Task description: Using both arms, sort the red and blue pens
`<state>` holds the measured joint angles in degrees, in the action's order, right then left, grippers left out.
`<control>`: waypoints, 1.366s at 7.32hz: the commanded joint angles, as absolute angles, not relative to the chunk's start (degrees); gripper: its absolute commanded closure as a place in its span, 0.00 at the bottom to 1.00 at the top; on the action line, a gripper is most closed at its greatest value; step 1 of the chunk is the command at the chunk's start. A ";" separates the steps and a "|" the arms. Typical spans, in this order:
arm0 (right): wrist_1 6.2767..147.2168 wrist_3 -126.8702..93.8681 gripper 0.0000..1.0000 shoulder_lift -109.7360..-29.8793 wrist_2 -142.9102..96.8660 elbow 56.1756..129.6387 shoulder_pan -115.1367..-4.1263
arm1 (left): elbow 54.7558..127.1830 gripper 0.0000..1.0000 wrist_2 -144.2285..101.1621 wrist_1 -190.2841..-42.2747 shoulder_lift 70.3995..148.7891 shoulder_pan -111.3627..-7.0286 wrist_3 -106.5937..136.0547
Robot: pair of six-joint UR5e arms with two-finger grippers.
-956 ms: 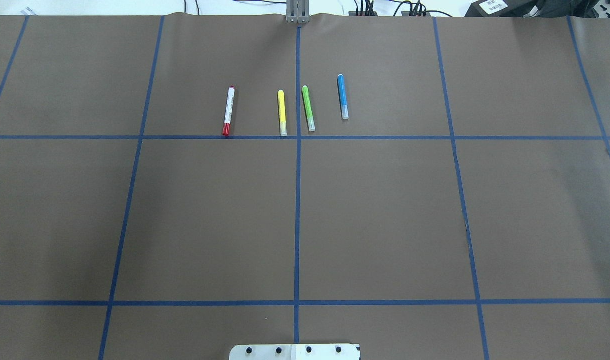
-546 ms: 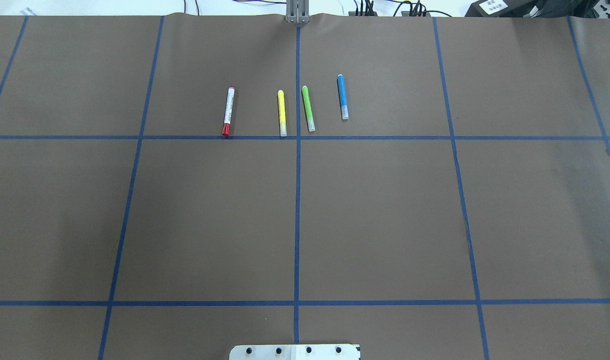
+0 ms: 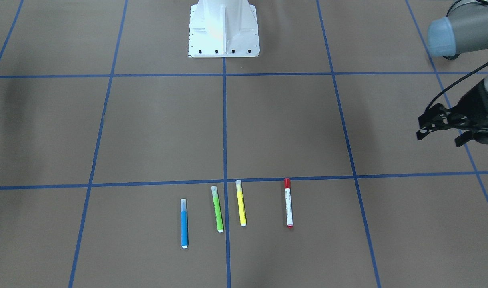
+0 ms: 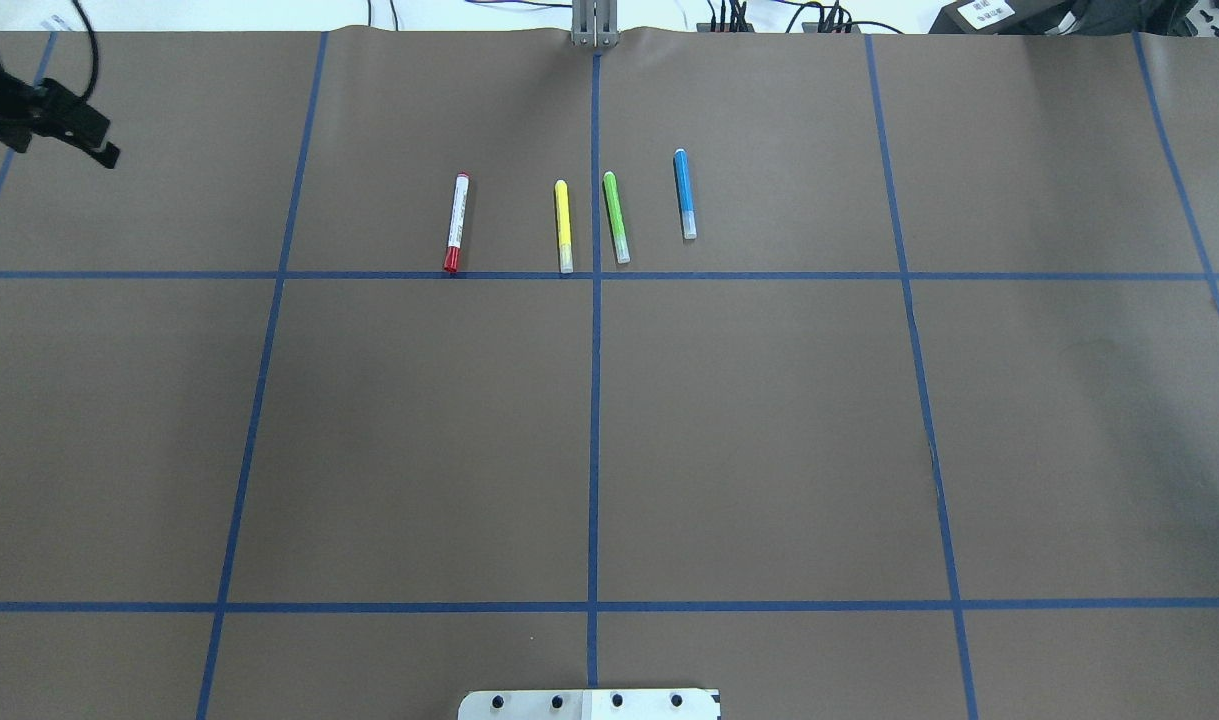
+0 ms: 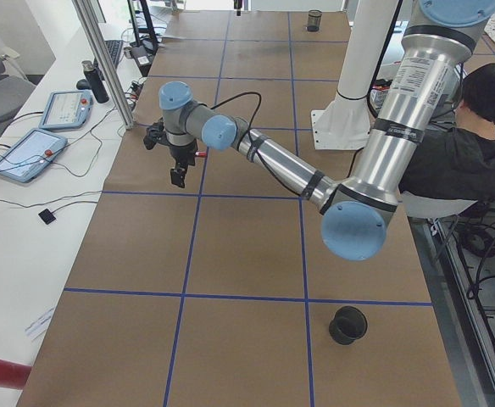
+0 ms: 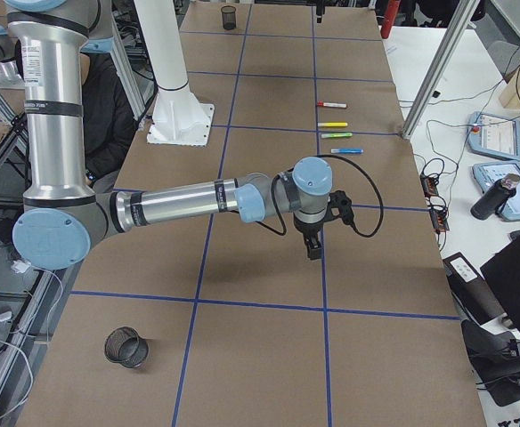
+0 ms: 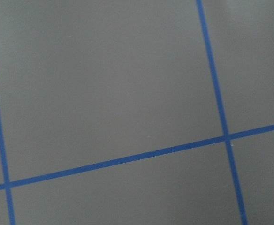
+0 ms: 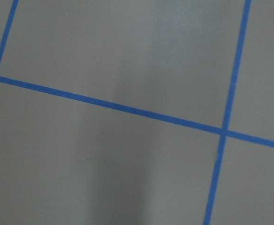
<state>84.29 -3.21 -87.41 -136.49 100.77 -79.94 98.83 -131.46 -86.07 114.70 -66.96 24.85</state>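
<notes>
Black mesh cup [image 5: 347,341], red pen [image 4: 456,222], blue pen [image 4: 684,193] outside it

Blue-gridded brown table [image 4: 769,430]; white red-capped pen [image 4: 457,222], blue pen [image 4: 684,192], yellow marker [image 4: 563,225], green marker [image 4: 615,215].

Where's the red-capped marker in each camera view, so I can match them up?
Front-facing: red marker, lower middle, rightmost of the four.
Overhead: red marker, upper middle, leftmost of the four.
Exterior right: red marker, upper right, farthest in the row.
Exterior left: not clearly visible, probably behind the left arm.
Both wrist views: not in them.
Landmark: the yellow marker next to it.
</notes>
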 commanded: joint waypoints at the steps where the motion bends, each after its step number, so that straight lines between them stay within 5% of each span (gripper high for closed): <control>1: 84.64 -3.51 0.00 -82.45 -135.97 100.29 -77.62 | 85.77 0.00 -131.57 -86.75 127.30 -57.17 31.64; 4: 84.11 -5.18 0.00 -82.36 -135.97 100.11 -75.59 | 63.97 0.00 -131.31 -95.22 142.52 -52.66 39.35; 10: 84.11 -27.25 0.00 -77.08 -135.88 100.19 -69.96 | 54.40 0.01 -122.09 -106.08 145.20 -45.45 47.37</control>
<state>84.11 -24.98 -77.55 -135.87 100.12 -70.62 55.06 -123.68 -104.60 145.17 -46.91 45.38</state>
